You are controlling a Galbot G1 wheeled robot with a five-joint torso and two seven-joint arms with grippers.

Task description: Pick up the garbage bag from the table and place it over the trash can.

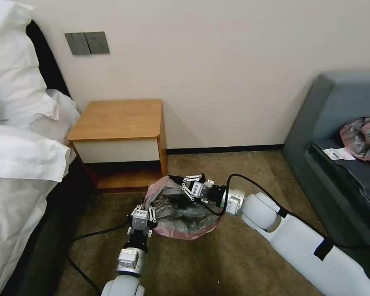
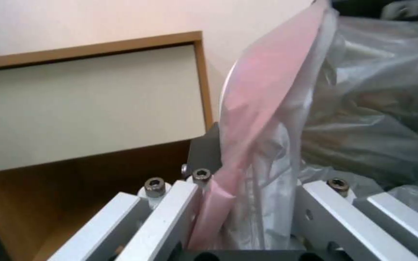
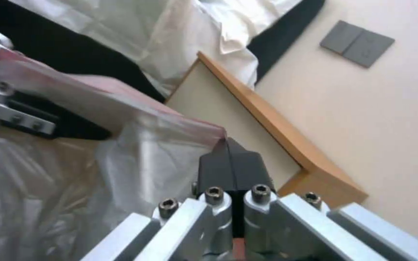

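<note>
Brown carpet (image 1: 242,172) lies before the wooden bench (image 1: 117,119); above it the garbage bag (image 1: 185,213) spreads open, left gripper (image 1: 143,214) and right gripper (image 1: 177,181) fingers each pinched closed on its rim.

table (image 1: 119,120) behind garbage bag (image 1: 181,209) | bed (image 1: 16,156) left | sofa (image 1: 341,135) right

Counted: 1 garbage bag (image 1: 181,211), 1 table (image 1: 118,119), 2 grippers, left (image 1: 144,206) and right (image 1: 177,181), 1 other plastic bundle (image 1: 364,137) on 1 sofa (image 1: 337,123), 1 wall switch plate (image 1: 87,43).
</note>
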